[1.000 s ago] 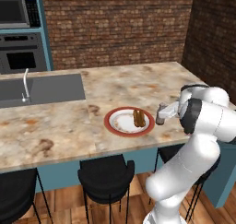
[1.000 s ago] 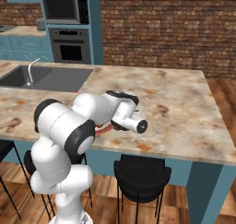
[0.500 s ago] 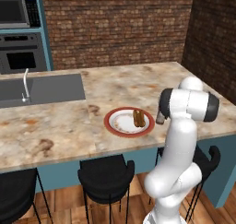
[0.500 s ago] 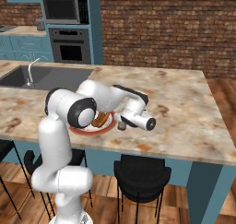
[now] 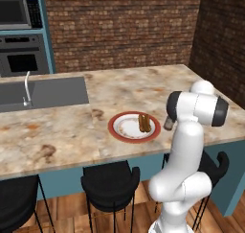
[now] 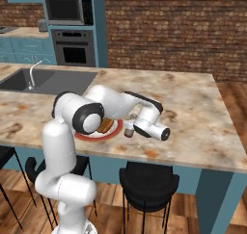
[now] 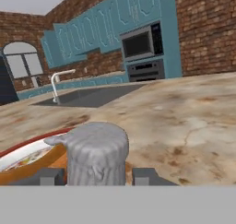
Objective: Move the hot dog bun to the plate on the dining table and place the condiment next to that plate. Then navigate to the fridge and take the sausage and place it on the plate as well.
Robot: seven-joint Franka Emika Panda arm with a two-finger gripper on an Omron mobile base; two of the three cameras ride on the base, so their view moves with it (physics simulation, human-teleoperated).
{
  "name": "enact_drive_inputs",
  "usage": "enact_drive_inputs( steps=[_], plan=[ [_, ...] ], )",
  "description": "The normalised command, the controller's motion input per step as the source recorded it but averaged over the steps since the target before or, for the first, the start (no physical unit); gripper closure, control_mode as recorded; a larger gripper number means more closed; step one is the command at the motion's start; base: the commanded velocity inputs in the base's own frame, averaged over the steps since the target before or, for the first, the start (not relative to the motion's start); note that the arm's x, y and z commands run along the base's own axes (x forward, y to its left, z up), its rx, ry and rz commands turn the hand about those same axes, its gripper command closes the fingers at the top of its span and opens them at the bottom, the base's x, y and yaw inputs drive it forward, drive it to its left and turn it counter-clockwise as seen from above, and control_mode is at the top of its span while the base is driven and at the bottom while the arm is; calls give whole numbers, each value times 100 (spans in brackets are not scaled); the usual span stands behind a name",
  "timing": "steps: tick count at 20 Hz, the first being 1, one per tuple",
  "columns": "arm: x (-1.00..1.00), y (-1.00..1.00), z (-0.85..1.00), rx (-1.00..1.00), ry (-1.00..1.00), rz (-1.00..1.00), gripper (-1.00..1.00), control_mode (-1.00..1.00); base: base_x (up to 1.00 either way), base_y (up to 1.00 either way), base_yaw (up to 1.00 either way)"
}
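Already the hot dog bun is lying on the plate, so the gripper is open around the upright condiment, just right of that plate on the dining table, probably setting it down beside it.

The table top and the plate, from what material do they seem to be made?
The table top looks like polished stone, perhaps marble: beige with brown veins and blotches, smooth surface. The plate looks like glazed ceramic: an even red rim around a white centre, though the rendering leaves plastic possible. The bun lies on it.
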Motion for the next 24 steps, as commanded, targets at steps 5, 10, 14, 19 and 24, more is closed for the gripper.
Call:
enact_drive_inputs(
  steps=[5,10,14,19,24],
  plan=[
    [-58,19,-25,0,-17,0,100,-100,0,0,0],
    [1,10,-18,0,-4,0,100,-100,0,0,0],
    [11,16,-24,0,2,0,-100,-100,0,0,0],
    [1,19,-10,0,8,0,-100,-100,0,0,0],
    [-9,28,0,0,2,0,-100,-100,0,0,0]
  ],
)
